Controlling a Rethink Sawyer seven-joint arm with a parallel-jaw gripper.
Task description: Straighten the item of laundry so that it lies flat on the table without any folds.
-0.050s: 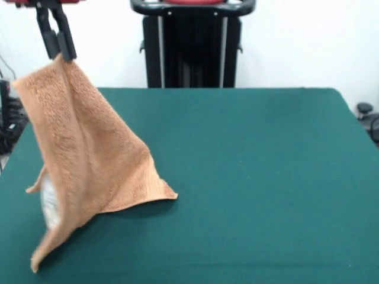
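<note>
My gripper [64, 52], two black fingers closed tight together, pinches the top corner of the small orange-brown terry towel [89, 160] high above the left side of the wide counter covered in dark green felt-like cloth [254, 177]. The towel hangs from that corner in a tall, tent-like drape, widening downward. Its lower right corner rests on the counter, pointing toward the middle, while its lower left corner hangs near the counter's front edge. A pale patch shows at the towel's left edge, low down.
</note>
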